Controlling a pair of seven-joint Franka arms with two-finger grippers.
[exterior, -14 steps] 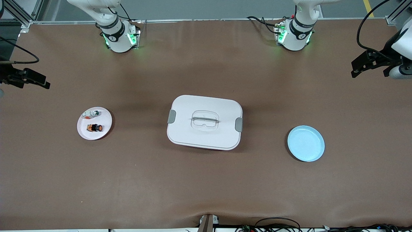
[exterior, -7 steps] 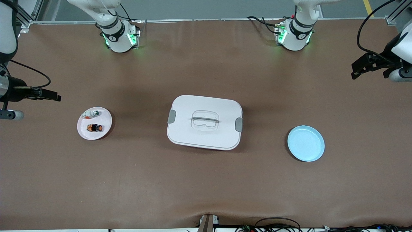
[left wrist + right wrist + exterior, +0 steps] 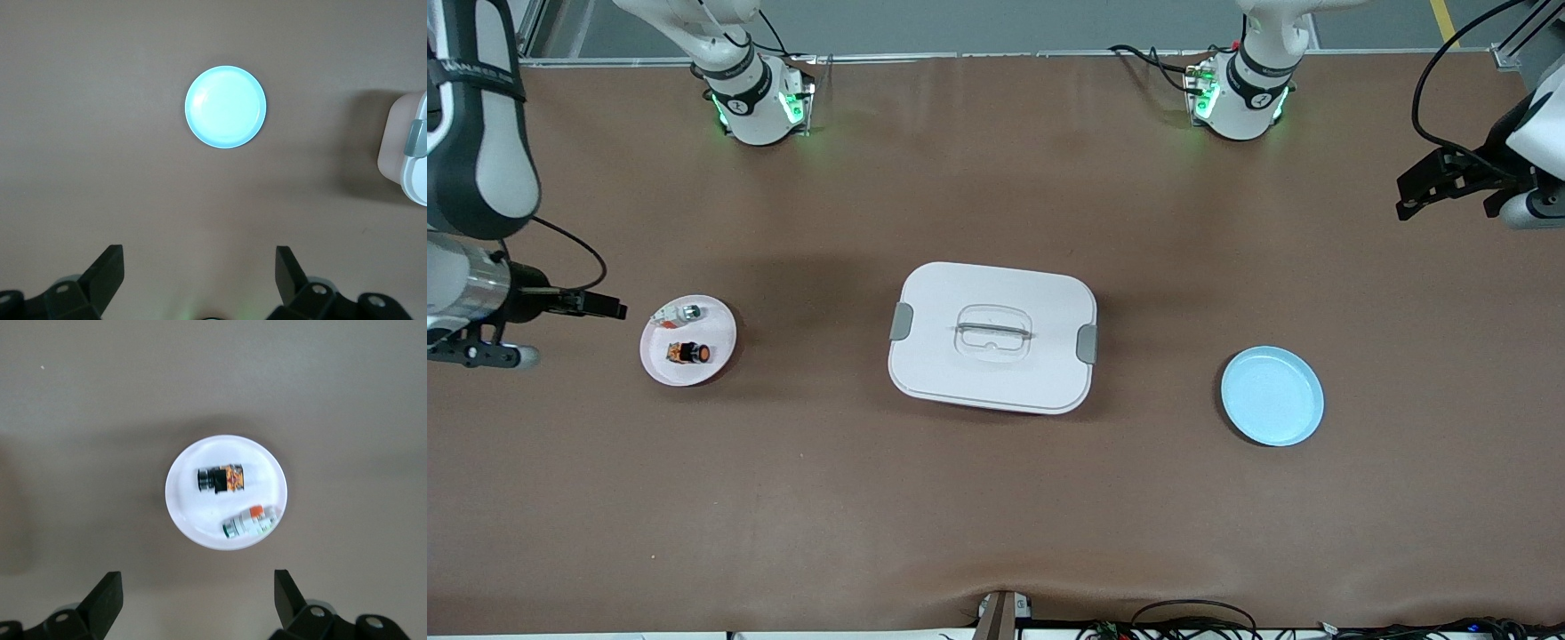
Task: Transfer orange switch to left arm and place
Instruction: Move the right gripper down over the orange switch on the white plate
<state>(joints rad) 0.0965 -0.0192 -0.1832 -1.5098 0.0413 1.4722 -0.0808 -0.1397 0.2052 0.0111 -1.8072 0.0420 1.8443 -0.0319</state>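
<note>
The right gripper (image 3: 193, 597) hangs in the air with its two black fingers spread wide apart and nothing between them, looking straight down on a small white plate (image 3: 193, 520) that sits just ahead of its fingertips. On that plate lies the orange switch (image 3: 222, 479), a tiny black cylinder on its side with orange marks around its body; seen from the front camera, its round orange face (image 3: 703, 354) points toward the middle of the table. Beside it on the same plate, close but apart from it, rests a small silver-white part (image 3: 250, 521) with a green spot and an orange band. The right arm (image 3: 476, 133) comes in at its own end of the table, its thick white and black forearm angled downward and its wrist turned so the gripper sits just beside the plate's edge, over bare brown tabletop (image 3: 783, 498). The left gripper (image 3: 199, 277) is also open and empty, held high at the left arm's end of the table, with an empty light blue plate (image 3: 225, 107) lying well ahead of its fingers. The box (image 3: 992, 337), white with rounded corners, a grey latch at each short end and a clear recessed handle in its lid, stands in the middle of the table between the two plates, well away from both grippers.
</note>
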